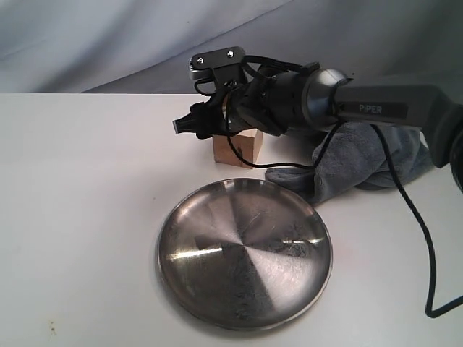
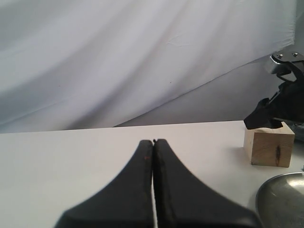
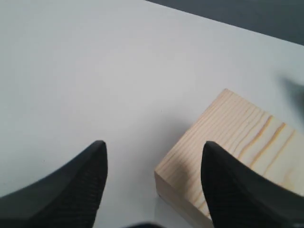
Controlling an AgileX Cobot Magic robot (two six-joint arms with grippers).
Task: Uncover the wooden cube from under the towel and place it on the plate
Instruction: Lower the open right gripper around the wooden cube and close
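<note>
From my station I judge the first half done. The cube (image 1: 237, 150) stands bare on the table (image 1: 87, 217), with no cloth over it. The towel (image 1: 362, 163) lies heaped off to the side, at about 2 o'clock from the plate (image 1: 244, 253) in the exterior view. The cube sits at 12 o'clock from the plate, near its far rim but not touching it. The plate holds nothing.

The pick and the placing are what remain. My right gripper (image 1: 189, 124) reaches across from the right and hangs at the cube's top. In its wrist view the right gripper (image 3: 154, 145) has its jaws spread wide. The cube (image 3: 237, 147) is not centred between them: one jaw overlaps its top face and the other stands over bare table. So I hold nothing yet. I would need to shift toward the cube before closing, or the jaw will land on the top face. I cannot tell whether the gripper touches the wood.

My left gripper (image 2: 153, 141) has its jaws pressed together on nothing, parked well above the table. From there the cube (image 2: 269, 149) and the plate's rim (image 2: 280, 199) show away to one side, well apart from it.
</note>
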